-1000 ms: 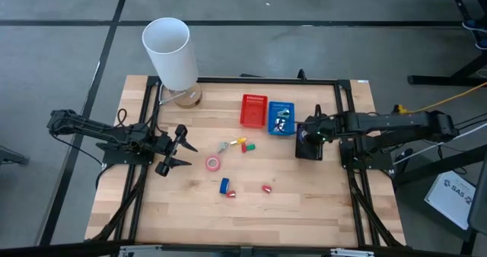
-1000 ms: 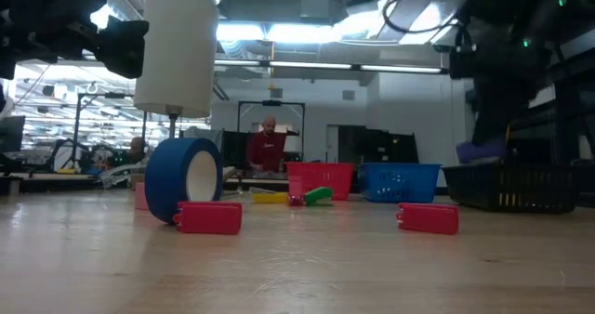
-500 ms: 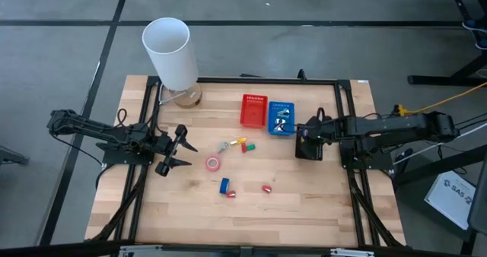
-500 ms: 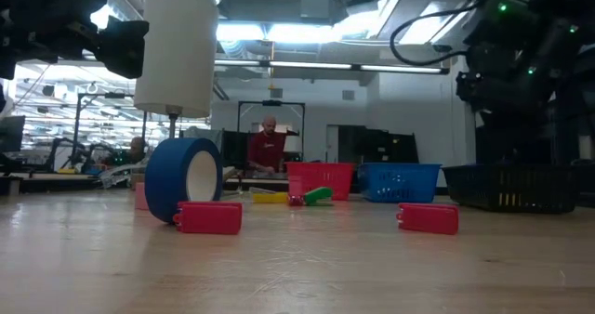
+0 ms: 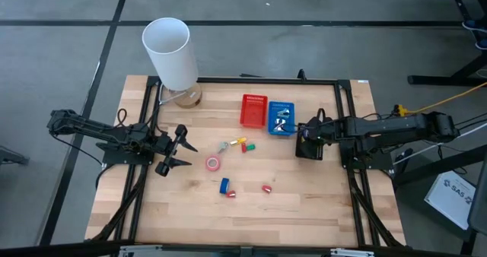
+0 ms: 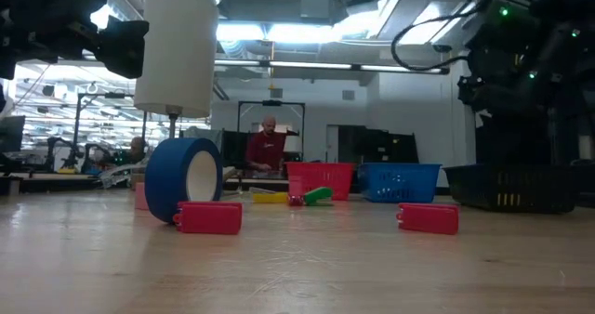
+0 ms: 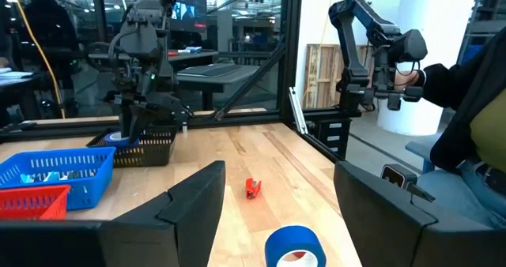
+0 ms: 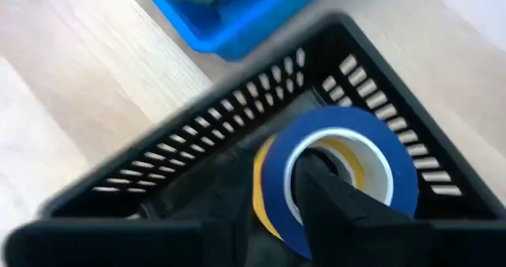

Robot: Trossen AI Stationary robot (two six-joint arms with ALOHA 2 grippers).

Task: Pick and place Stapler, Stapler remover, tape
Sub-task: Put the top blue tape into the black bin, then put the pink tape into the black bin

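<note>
My right gripper [image 5: 305, 134] hangs open over the black basket [image 5: 310, 149] at the table's right. A blue tape roll [image 8: 348, 133] lies in that basket on a yellow roll [image 8: 262, 189], and the gripper stands above the basket rim [image 6: 511, 170]. My left gripper [image 5: 190, 155] waits open at the table's left. A pink tape roll [image 5: 213, 163] lies flat mid-table. Another blue roll [image 5: 224, 185] stands on its edge [image 6: 186, 179] near the front. Small yellow, green and red pieces [image 5: 237, 144] lie beside them.
A red basket [image 5: 254, 110] and a blue basket [image 5: 281, 118] holding small items stand at the far side. Two red blocks [image 5: 231, 192] [image 5: 267, 188] lie near the front. A tall white cylinder [image 5: 171, 52] rises at the far left corner. People show beyond the table [image 6: 267, 151].
A second ago a blue-purple roll showed under my right gripper, just above the black basket. It is gone from under the gripper now, and the gripper has moved down toward the basket. My left arm has kept still.
</note>
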